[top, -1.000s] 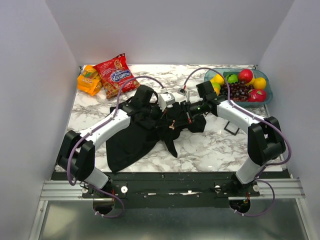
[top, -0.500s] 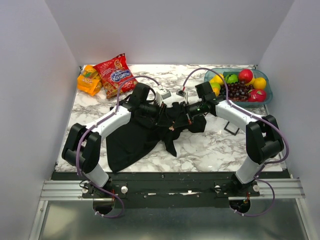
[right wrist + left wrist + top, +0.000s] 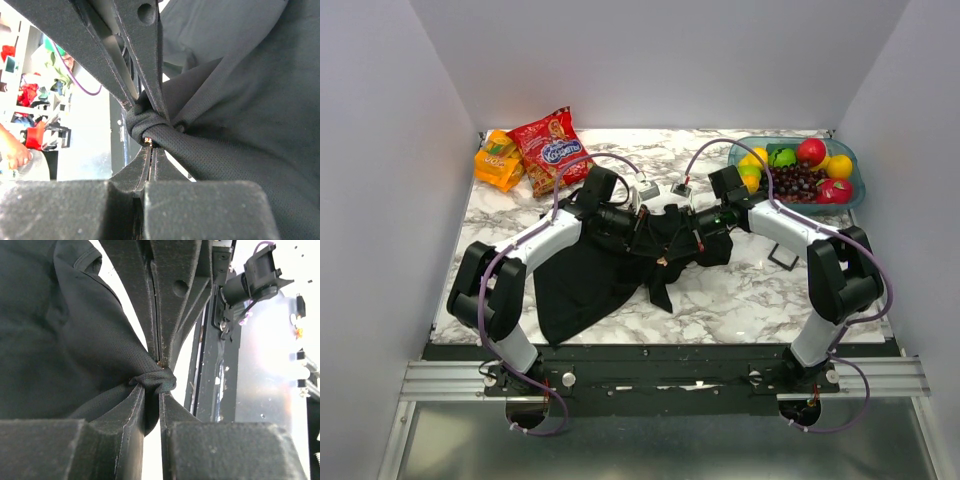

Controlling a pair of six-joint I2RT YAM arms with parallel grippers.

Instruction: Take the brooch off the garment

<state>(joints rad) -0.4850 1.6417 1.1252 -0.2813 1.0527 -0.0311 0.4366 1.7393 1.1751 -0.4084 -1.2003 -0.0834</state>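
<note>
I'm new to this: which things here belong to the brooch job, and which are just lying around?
Job: shirt, brooch, left gripper, right gripper.
Lying about: snack bag, orange packet, fruit bowl, black tray.

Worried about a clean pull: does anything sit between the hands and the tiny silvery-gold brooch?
Bunched cloth of the black T-shirt: left hand pinches one knot of it, right hand the tiny silvery-gold brooch glinting there.
</note>
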